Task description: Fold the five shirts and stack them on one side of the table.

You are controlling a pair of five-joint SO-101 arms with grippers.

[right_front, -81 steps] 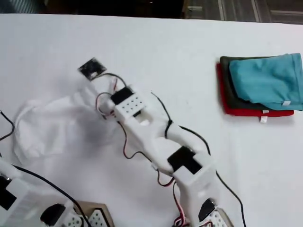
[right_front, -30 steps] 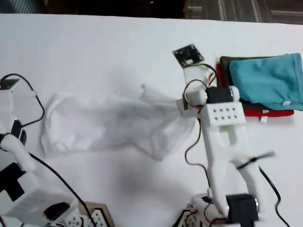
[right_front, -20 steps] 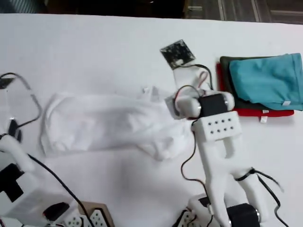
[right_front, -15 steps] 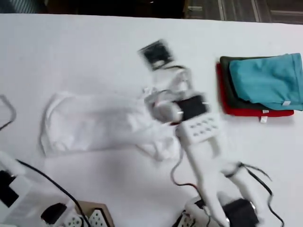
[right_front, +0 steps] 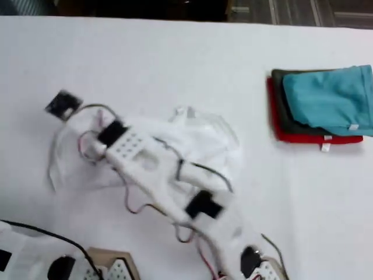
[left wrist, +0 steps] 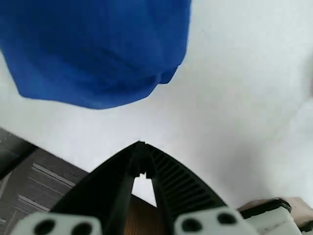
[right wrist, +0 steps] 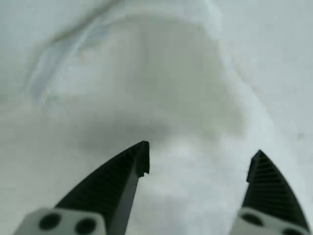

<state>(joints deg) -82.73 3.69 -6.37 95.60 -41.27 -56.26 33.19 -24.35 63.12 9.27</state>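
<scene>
Your left jaws sit pressed together above the desk (left wrist: 234, 73), a blue shirt (left wrist: 98, 49) just beyond them. Your right arm (right_front: 157, 175) stretches over the crumpled white shirt (right_front: 210, 137) mid-desk — its jaws spread above the cloth. Farther right, well apart — the teal-topped folded stack (right_front: 320, 105).

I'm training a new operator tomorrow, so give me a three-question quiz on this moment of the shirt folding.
1. True or false: the right claw is open over the white shirt.
2. Which shirt tops the folded stack? A red, B teal, C white.
3. Fill in: ahead of the left claw lies a ___ shirt.
Key: 1 true; 2 B, the teal shirt; 3 blue, the blue shirt.
</scene>
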